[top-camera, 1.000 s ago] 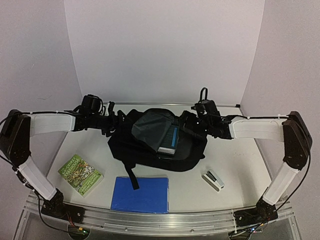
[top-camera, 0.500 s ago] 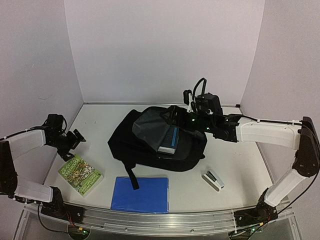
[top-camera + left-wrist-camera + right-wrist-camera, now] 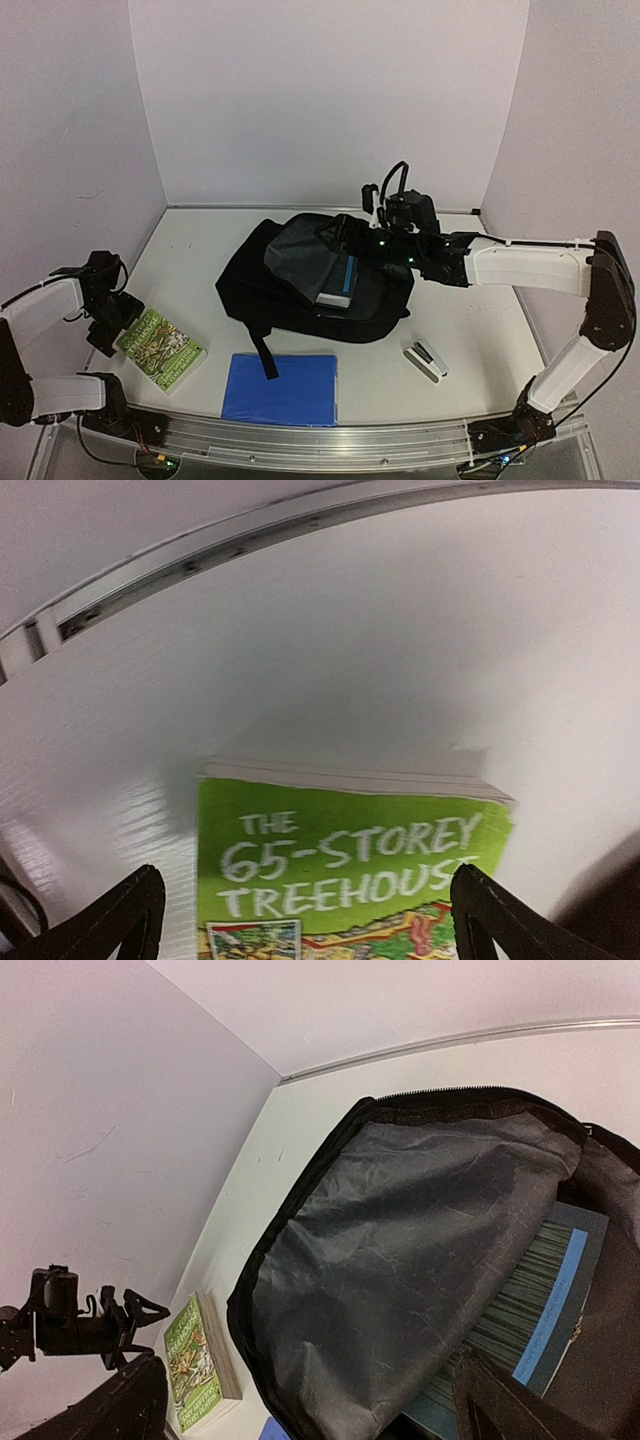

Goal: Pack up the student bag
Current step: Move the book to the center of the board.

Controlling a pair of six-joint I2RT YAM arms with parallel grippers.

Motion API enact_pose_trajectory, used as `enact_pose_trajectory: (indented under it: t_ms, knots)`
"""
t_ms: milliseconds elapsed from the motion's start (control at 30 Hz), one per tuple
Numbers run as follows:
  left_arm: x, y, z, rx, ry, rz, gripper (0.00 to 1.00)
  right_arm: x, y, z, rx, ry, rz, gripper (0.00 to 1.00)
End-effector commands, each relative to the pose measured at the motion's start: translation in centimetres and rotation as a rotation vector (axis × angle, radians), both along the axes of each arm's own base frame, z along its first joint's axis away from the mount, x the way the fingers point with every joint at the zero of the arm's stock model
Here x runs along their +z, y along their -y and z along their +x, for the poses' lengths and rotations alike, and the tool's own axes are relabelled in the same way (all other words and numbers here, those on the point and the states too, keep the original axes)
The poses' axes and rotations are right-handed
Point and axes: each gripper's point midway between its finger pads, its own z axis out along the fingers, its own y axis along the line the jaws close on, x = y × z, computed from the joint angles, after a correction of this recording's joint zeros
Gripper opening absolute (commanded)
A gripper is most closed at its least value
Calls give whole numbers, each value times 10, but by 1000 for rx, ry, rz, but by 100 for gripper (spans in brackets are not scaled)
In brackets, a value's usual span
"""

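The student bag (image 3: 300, 305) is a black backpack lying in the middle of the table, its grey-lined flap (image 3: 305, 255) folded open. A blue and grey book (image 3: 341, 280) lies inside. My right gripper (image 3: 336, 232) hovers open over the bag's far rim; in the right wrist view (image 3: 308, 1360) the grey lining (image 3: 420, 1250) and the book (image 3: 545, 1290) lie below its spread fingers. My left gripper (image 3: 112, 318) is open and empty at the near left, right over the green book (image 3: 162, 347). In the left wrist view (image 3: 305, 872) the green book (image 3: 350, 850) lies between the wide-apart fingers.
A blue folder (image 3: 282, 388) lies flat in front of the bag, near the front edge. A grey and black stapler (image 3: 425, 360) lies to the bag's right front. A black strap (image 3: 263, 352) trails from the bag toward the folder. Walls close in the table on three sides.
My left arm swung away from the bag's left side to the near left and came down over the green book. My right gripper lifted and moved left over the bag's opening.
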Motion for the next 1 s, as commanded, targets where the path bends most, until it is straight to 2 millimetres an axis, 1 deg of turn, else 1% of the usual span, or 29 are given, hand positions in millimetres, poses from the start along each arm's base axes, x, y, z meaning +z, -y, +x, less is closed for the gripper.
enact_pose_trajectory:
  t_ms: [0,67,200,267,333,433,533,600,700,967]
  knots:
    - [-10,-15,-34,132,-141,56,100,0,-5,3,1,4,32,98]
    - [-12,-13,-31,119,-135,43,100,-1,-5,4,2,4,35,98]
    - [-20,-3,-13,59,-63,-5,100,-1,-7,3,8,3,40,98]
    - [-25,2,-8,27,-47,-26,100,0,-7,3,9,5,42,98]
    - [-25,8,0,-32,-14,-46,100,1,-7,3,11,8,43,98]
    - [-20,16,15,-115,72,-66,100,3,-8,2,18,13,45,98]
    - [-5,29,32,-211,196,-99,100,6,-10,1,34,17,49,98]
    - [4,35,40,-257,262,-107,100,6,-12,-1,45,15,52,98]
    - [6,40,44,-314,284,-114,99,4,-15,-2,64,9,53,98]
    - [-10,66,53,-470,261,-219,96,-2,-19,-4,86,-12,54,98]
